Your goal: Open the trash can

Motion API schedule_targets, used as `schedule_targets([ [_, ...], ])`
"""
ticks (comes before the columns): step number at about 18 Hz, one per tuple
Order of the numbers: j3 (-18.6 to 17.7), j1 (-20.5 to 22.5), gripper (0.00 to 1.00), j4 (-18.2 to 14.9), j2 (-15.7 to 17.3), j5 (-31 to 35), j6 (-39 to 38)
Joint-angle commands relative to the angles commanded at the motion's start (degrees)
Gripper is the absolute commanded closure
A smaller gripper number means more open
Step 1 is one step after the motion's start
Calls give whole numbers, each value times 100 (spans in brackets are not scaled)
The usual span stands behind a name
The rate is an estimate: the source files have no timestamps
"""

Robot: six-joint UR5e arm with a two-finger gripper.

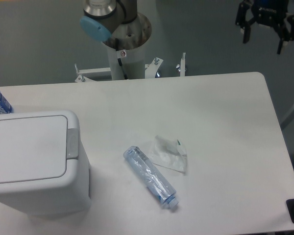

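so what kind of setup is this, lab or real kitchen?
Looks like a lab test bench, not a kitchen. A plain white table with the arm's pedestal at its far edge, the gripper over grey floor, and staged props: trash can, bottle, a crumpled wrapper.

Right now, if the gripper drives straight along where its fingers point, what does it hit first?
The gripper hangs open, fingers down. Straight down, it likely meets the bare table near its far right corner, or clears the far edge; depth is unclear. Trash can is well off that line.

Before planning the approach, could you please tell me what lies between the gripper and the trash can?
In the camera view, grey floor and then bare white table lie between the gripper and the trash can; the bottle and crumpled wrapper sit below that line.
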Motion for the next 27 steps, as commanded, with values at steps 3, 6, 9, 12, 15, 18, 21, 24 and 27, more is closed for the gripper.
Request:
schedule_targets([
  [3, -9, 0, 0, 0, 9, 44, -27],
  [6, 0, 9, 0, 0, 9, 44, -35],
  [9, -26, 0, 0, 0, 17, 44, -333],
  [12, -123, -17, 0, 105, 53, 18, -536],
  [15, -123, -35, 0, 114, 53, 0, -781],
  [18, -114, -79, 0, 123, 53, -17, -1334],
  [21, -114, -403, 0, 412, -9, -26, -2125],
  [24, -123, -553, 0, 615, -44, -17, -2775],
  [27, -123, -772, 0, 633, -53, -9, -3627],
])
